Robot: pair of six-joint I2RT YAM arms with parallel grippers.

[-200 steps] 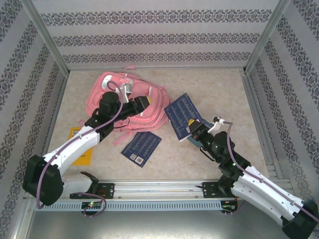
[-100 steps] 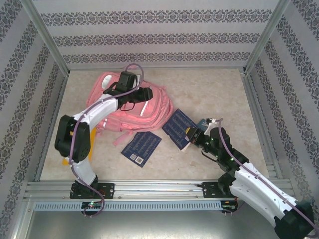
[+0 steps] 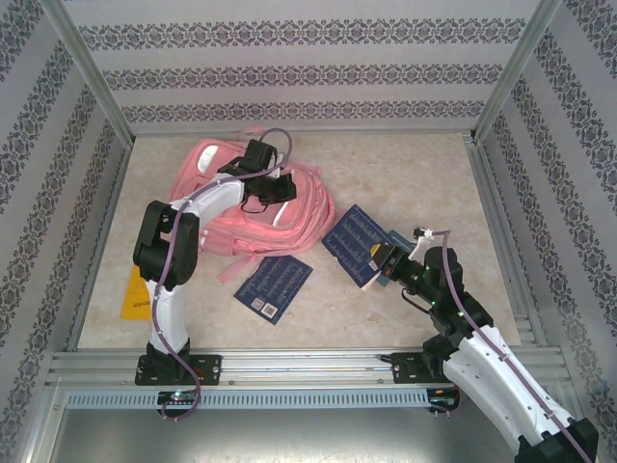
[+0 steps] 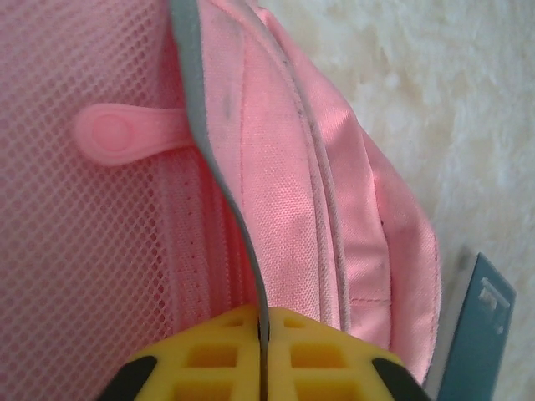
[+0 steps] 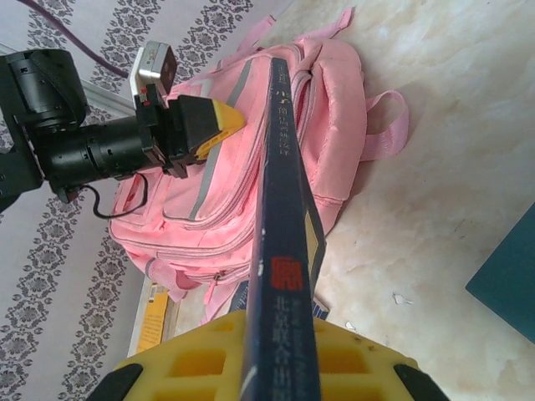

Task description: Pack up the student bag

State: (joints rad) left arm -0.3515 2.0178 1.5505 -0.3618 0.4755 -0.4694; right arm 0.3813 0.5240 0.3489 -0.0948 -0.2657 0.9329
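left fingers [image 4: 230, 324] pinch the student bag [image 4: 280, 209]; right fingers [image 5: 196, 336] clamp a blue book [image 5: 284, 209].

**Book** [image 5: 284, 192] in right gripper [image 5: 280, 342], spine:
- Red square seal [image 5: 287, 273]; its characters are too small to read.
- White Chinese print beneath the seal: 北京联合出版.
- Pale characters higher up, illegible.

**Its cover**, top view: rows of fine pale print, unreadable.

**Second blue book** [image 3: 280, 278], flat on the table:
- Similar fine print, unreadable.
- Two small white square codes, not legible.

One student bag [image 3: 304, 217], two dark-blue books [image 3: 273, 287] (one [image 3: 353, 238] raised on edge), one yellow booklet [image 3: 138, 294], one teal book [image 5: 501, 276].
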